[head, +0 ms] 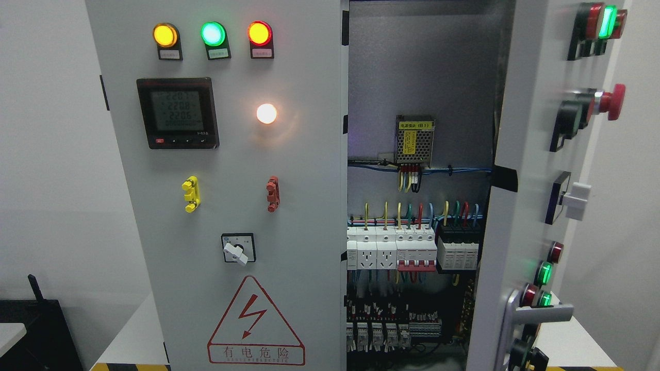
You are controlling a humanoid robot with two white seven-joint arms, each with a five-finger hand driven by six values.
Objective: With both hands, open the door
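A grey electrical cabinet fills the head view. Its left door is closed and carries three lit lamps, a digital meter, a white lamp, a rotary switch and a red warning triangle. The right door stands swung open toward me, seen nearly edge-on, with a metal handle low down and a red emergency button. Between the doors the interior shows breakers and coloured wiring. Neither of my hands is in the picture.
A power supply is mounted on the back panel inside. A black box with an antenna sits at the lower left beside a white surface. White walls flank the cabinet on both sides.
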